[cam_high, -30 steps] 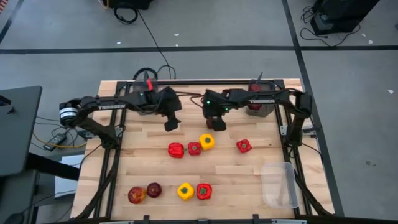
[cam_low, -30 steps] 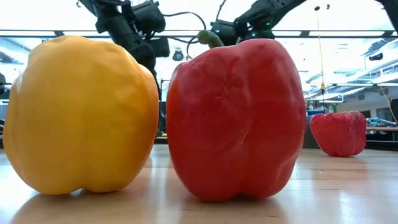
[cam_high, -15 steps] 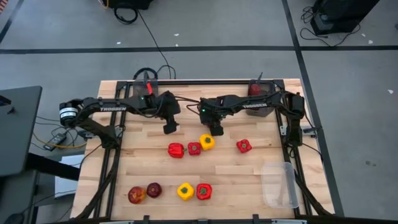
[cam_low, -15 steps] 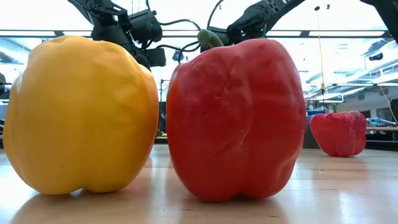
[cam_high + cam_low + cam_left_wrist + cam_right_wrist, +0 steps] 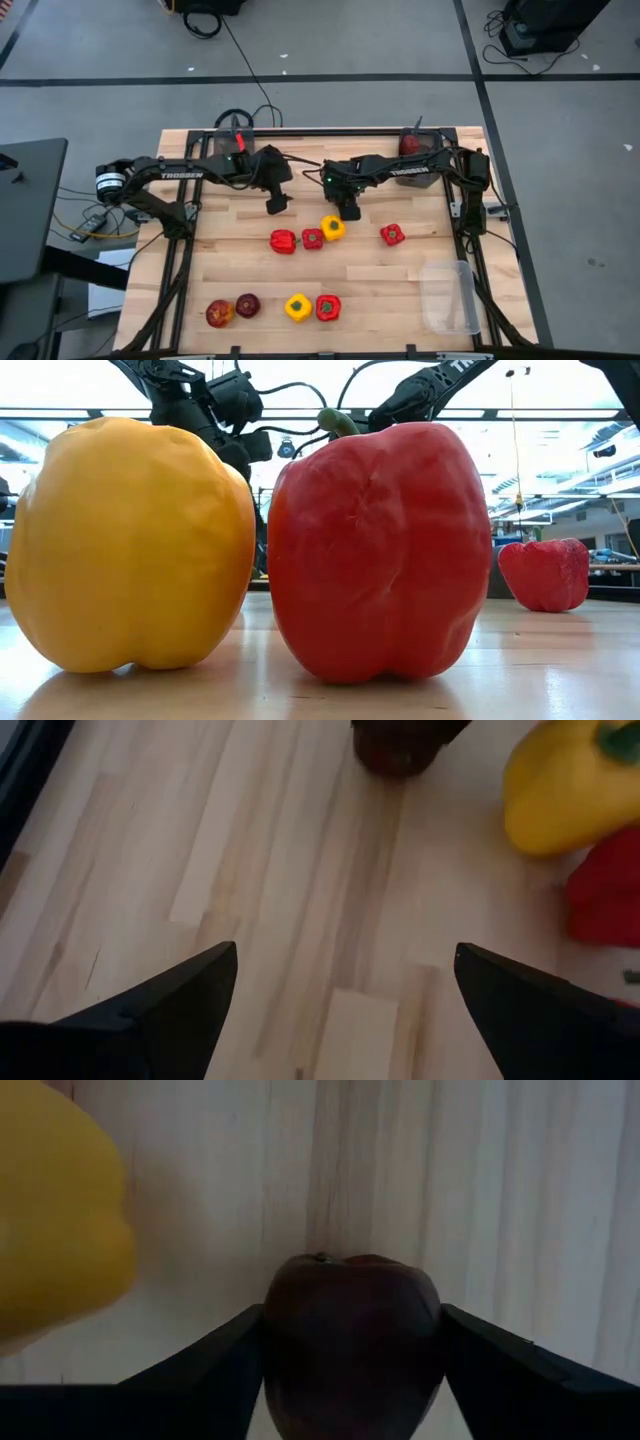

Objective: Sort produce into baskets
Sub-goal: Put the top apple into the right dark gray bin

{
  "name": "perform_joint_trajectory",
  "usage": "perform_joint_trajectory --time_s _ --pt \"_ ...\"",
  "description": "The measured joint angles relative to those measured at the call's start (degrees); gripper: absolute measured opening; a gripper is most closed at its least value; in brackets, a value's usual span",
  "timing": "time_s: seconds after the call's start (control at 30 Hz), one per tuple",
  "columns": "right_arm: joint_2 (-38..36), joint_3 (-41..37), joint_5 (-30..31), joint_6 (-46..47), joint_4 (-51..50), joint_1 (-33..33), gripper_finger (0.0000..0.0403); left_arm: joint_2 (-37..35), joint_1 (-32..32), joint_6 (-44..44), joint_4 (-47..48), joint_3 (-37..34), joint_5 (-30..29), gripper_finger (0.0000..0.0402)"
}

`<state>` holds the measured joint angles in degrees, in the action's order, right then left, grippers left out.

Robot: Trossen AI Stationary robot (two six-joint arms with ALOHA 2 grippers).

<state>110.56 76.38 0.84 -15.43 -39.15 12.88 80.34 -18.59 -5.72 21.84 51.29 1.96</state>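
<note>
My right gripper [image 5: 349,208] is over the table's middle, just beyond a yellow pepper [image 5: 332,228], and is shut on a dark-red apple [image 5: 350,1335]. My left gripper [image 5: 277,203] is open and empty over bare wood, to its left. A red pepper [image 5: 283,241] and a small red one [image 5: 313,238] lie beside the yellow pepper, and another red pepper [image 5: 392,235] lies to the right. Near the front edge lie two apples [image 5: 219,313], [image 5: 247,305], a yellow pepper [image 5: 298,307] and a red pepper [image 5: 327,307]. A clear bin [image 5: 450,296] stands front right. My right gripper pinches the dark-red apple between its two fingers, one on each side of it [image 5: 268,1330]. The fingers point down from above. The stem dimple [image 5: 320,1258] shows at the apple's edge. I cannot tell whether the apple is clear of the table.
A smoky-grey bin [image 5: 418,165] with something red [image 5: 410,143] in it stands at the far right, under the right arm. Another grey bin [image 5: 232,165] stands at the far left, under the left arm. Bare wood lies between the two rows of produce.
My right gripper has gone a little toward the table's near edge, closer to the yellow pepper, as the arm stretched out toward the left.
</note>
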Motion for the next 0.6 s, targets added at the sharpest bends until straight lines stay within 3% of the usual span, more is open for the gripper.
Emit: perform_joint_trajectory --time_s 0.13,0.3,0.47,0.6 --pt "-0.18 -0.01 -1.12 2.19 0.15 0.26 0.0236 0.0 0.43 0.1 -2.48 0.0 1.3 0.0379" --pt "-4.08 -0.1 -1.39 4.55 3.48 0.31 0.0232 0.0 0.66 2.95 -8.84 0.0 6.16 0.0379" --pt "-12.66 -1.89 -1.44 5.77 10.18 -0.06 0.0242 0.0 0.64 3.89 -12.6 0.0 6.78 0.0379" --pt "-22.26 -9.89 -1.75 8.77 22.1 -0.11 0.0239 0.01 1.08 2.61 -15.01 0.0 6.79 0.0379"
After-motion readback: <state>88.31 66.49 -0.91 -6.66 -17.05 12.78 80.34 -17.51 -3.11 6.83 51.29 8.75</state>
